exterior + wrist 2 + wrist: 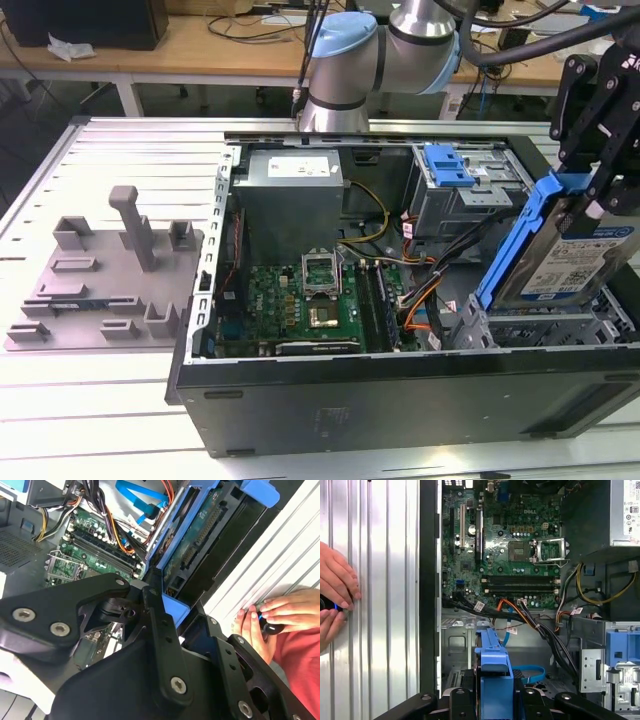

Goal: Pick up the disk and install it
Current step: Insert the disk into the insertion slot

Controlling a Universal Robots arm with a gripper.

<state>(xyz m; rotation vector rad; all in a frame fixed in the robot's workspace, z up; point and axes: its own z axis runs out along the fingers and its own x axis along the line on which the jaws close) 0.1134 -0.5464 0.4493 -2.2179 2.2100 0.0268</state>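
Blue-framed disk (562,258) on edge within the claw (598,200), over the case (350,405).

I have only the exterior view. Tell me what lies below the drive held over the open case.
Observer: In the first wrist view the black tool grips the disk, a silver-black hard drive in a blue plastic carrier frame, edge-on. A looped flat blue cable lies on the grey metal bay floor below, just to one side.
Operator: Report the drive's hidden face.
Observer: The second wrist view shows a green circuit board on it.
Operator: Check for people.
Observer: In the first wrist view a person's hands rest on the ribbed metal table, around a small dark object.
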